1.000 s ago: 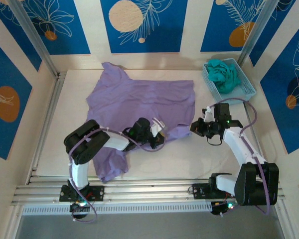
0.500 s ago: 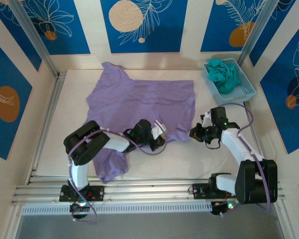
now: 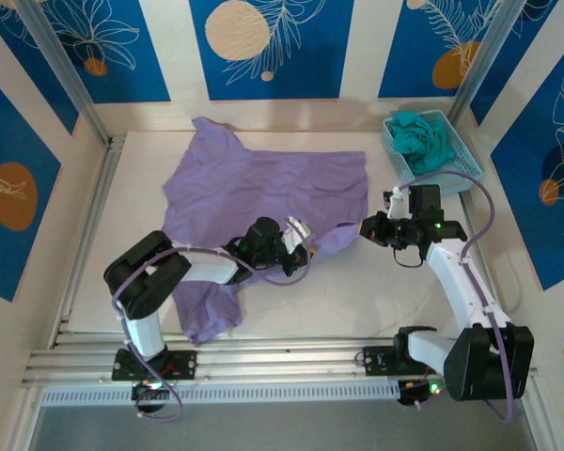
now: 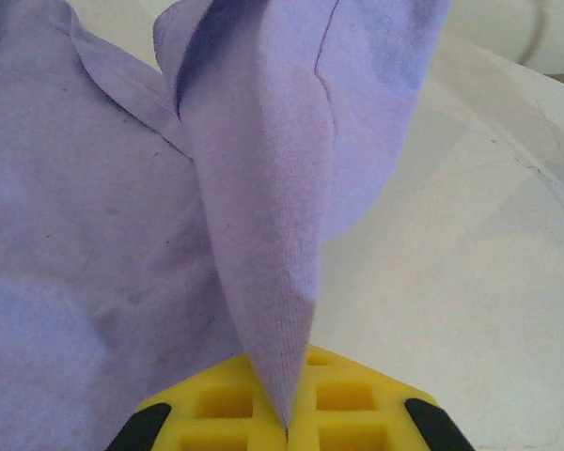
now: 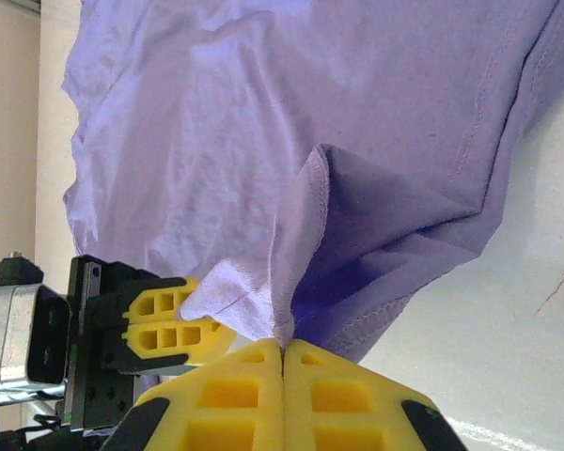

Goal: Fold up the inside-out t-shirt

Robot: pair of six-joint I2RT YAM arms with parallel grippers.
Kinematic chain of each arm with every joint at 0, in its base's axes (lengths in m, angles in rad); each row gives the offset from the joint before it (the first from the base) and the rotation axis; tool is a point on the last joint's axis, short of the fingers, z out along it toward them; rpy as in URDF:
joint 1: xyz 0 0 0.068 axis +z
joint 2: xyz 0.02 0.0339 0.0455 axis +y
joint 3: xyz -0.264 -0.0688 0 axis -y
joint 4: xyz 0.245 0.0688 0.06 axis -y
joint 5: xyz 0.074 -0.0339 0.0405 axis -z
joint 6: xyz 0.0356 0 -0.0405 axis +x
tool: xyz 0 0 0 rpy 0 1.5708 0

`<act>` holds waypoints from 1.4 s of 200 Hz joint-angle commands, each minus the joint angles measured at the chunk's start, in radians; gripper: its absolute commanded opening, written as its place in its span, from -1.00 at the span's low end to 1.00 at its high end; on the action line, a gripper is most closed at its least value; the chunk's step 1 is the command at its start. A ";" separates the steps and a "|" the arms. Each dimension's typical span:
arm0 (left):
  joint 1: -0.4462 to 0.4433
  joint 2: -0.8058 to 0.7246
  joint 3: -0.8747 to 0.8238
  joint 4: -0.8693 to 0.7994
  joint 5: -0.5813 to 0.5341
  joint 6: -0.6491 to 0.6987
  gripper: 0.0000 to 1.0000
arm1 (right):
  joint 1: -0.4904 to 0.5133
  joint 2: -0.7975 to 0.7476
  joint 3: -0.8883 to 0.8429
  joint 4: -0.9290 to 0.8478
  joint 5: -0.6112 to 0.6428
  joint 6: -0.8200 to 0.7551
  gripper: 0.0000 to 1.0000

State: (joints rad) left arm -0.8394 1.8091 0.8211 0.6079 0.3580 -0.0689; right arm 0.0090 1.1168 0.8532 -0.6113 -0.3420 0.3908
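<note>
inside-out t-shirt (image 3: 263,183): lavender, spread over the middle of the surface (image 3: 357,291) toward its far edge | left gripper (image 4: 287,427): closed, pinching a raised fold of the near hem | right gripper (image 5: 282,349): closed, pinching the same hem nearby

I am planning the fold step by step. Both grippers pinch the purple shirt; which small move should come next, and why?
Probably open the left gripper and keep the right one closed: the left gripper and right gripper are shut on the t-shirt hem, while the rest lies spread on the table.
</note>
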 commanded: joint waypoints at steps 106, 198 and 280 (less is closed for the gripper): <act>0.006 -0.023 -0.005 -0.049 0.032 0.024 -0.42 | -0.013 0.031 -0.040 -0.005 -0.038 -0.025 -1.00; 0.048 -0.369 -0.052 -0.705 -0.355 -0.284 -0.17 | -0.002 0.061 -0.052 0.127 -0.011 0.056 -1.00; 0.107 -0.748 -0.217 -1.240 -0.378 -0.570 0.00 | 0.025 0.117 -0.027 0.213 0.029 0.046 -1.00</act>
State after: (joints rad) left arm -0.7368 1.0214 0.6147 -0.5350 -0.0528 -0.5762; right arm 0.0273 1.2343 0.8059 -0.4358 -0.3134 0.4305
